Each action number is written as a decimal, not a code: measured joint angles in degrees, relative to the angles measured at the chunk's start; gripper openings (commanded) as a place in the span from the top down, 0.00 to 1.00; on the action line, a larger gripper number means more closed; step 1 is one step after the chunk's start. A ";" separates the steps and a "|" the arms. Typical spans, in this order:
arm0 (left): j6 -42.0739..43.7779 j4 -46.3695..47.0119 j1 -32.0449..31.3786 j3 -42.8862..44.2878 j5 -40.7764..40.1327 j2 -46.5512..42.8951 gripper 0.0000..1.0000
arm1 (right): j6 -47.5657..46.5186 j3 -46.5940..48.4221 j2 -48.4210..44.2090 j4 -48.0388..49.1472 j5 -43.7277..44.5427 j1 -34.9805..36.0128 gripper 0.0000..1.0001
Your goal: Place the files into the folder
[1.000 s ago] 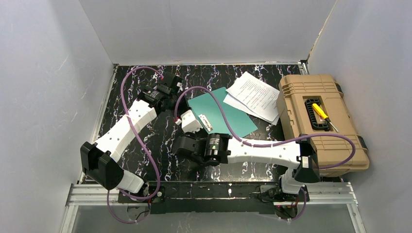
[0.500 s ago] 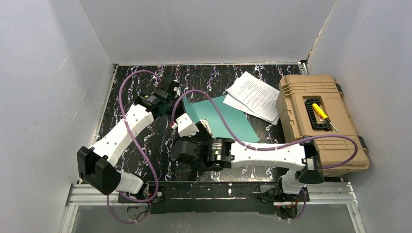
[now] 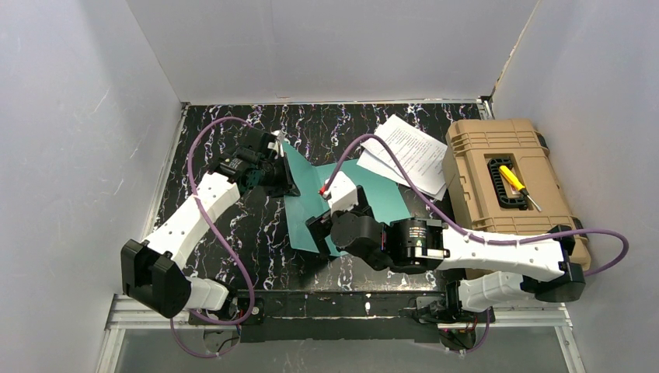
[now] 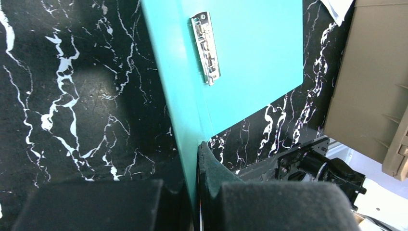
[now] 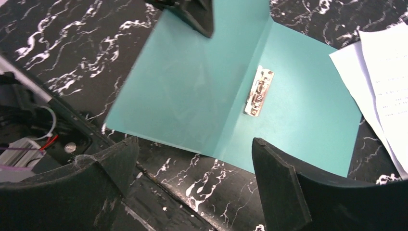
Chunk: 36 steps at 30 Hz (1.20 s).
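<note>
The folder (image 3: 305, 214) at mid-table is held open by its cover, pinched in the closed left gripper (image 4: 197, 159), while the right gripper (image 5: 195, 159) hangs wide and empty, so the files (image 3: 408, 151) at its far-right corner are judged next to be grasped.

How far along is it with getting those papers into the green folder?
Done: the folder lies opened, its metal clip exposed. In hand: the left pincer is shut on the edge of the cover, while the right pincer hangs open over the folder. Left: the papers lie at its far edge beside the tan toolbox; none is inside.
</note>
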 measured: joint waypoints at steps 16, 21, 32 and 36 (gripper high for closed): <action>6.93 -7.43 3.13 1.86 -9.22 3.63 0.56 | 4.22 -12.96 2.08 1.31 -11.89 -20.41 0.01; 8.79 -10.95 3.13 2.71 -14.78 5.40 0.39 | 4.33 -14.19 6.23 5.22 -16.44 -24.30 0.01; 10.05 -19.12 3.13 4.59 -30.05 5.14 0.08 | 4.37 -13.22 17.77 12.70 -22.86 -29.09 0.06; 10.08 -21.35 3.13 4.63 -34.56 3.32 0.03 | 4.20 -10.80 22.82 13.86 -24.39 -29.88 0.10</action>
